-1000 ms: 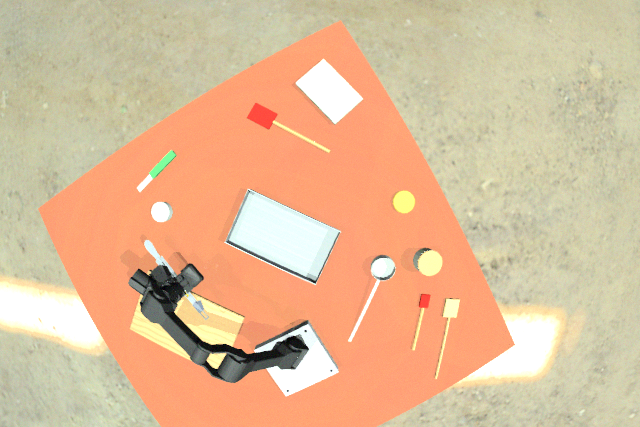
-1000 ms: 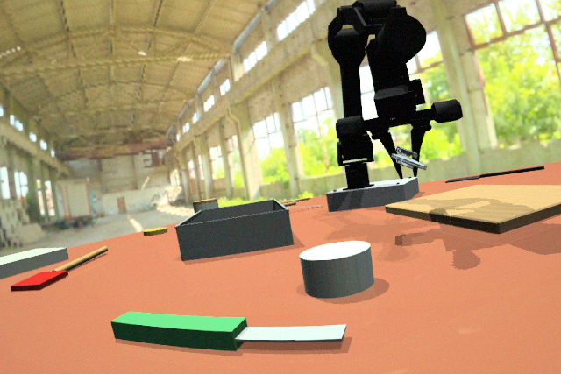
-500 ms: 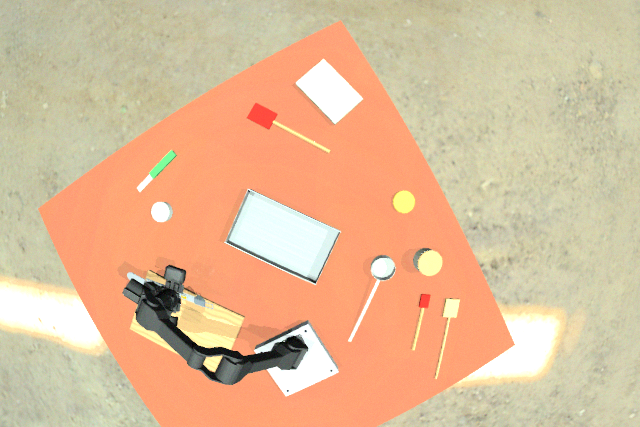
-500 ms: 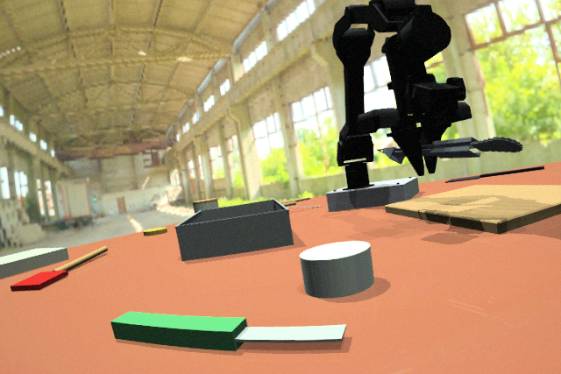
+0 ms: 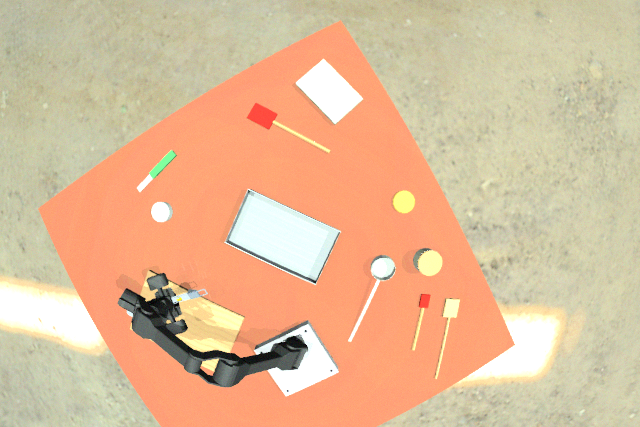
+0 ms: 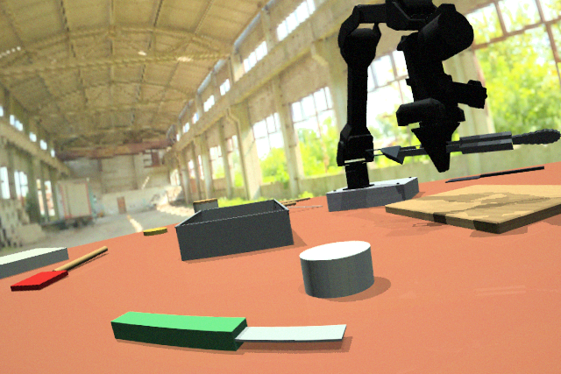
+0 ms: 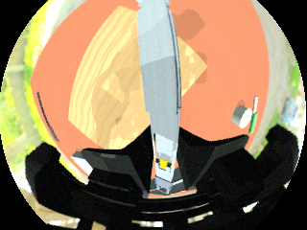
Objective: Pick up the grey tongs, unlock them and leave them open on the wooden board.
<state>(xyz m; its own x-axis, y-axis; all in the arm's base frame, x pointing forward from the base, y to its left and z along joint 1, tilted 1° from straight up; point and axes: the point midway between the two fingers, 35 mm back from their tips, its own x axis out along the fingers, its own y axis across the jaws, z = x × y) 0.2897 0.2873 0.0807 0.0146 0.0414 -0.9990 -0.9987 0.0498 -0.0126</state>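
While the grey tongs [image 6: 479,142] are held level above the wooden board [image 6: 479,207] by the closed gripper [image 6: 436,152], unlocking is judged pending, so tilting them tips-down and squeezing is called for next.

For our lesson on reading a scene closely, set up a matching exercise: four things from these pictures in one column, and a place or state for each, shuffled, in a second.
Things:
1. grey tongs
2. wooden board
3. roasting tin
4. red spatula

Places or states:
A. lying near the white block
B. held in the shut gripper, above the table
C. nothing across it, mid-table
D. below the tongs, nothing resting on it

Pairs: 1-B, 2-D, 3-C, 4-A
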